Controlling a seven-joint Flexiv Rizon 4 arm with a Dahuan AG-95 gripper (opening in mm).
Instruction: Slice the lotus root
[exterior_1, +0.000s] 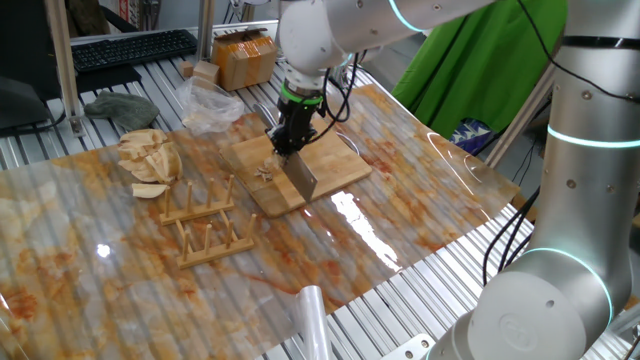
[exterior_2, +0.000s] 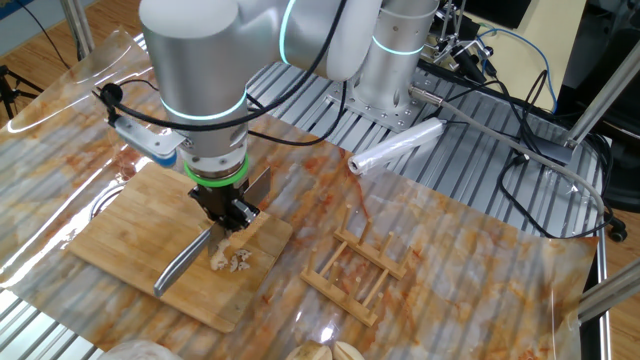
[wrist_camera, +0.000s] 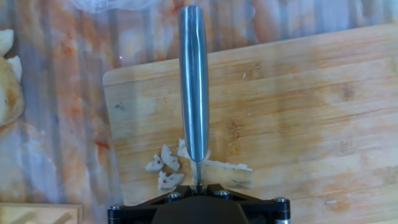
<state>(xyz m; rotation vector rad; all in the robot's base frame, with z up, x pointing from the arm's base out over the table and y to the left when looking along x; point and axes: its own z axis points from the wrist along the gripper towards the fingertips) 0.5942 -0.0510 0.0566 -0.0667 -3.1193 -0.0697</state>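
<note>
Marbled worktop (exterior_1: 400, 215) carries your cutting board (wrist_camera: 298, 106); hand (exterior_2: 228, 214), clamped on the cleaver (wrist_camera: 193, 87), poises it over lotus root (wrist_camera: 211, 169) at six o'clock.

Marbled table (exterior_1: 420, 190) carries cutting board (exterior_1: 330, 165), wooden rack (exterior_1: 205, 225), wedge heap (exterior_1: 150, 160), plastic bag (exterior_1: 210, 105)

Robotics lab, aluminium-rail bench (exterior_1: 420, 290) under a marble-patterned sheet (exterior_1: 90, 270), silver robot arm (exterior_2: 200, 70) with glowing rings, loose cables (exterior_2: 520, 150) at its base, keyboard (exterior_1: 130, 48) and green cloth (exterior_1: 480, 60) at the far edge
</note>
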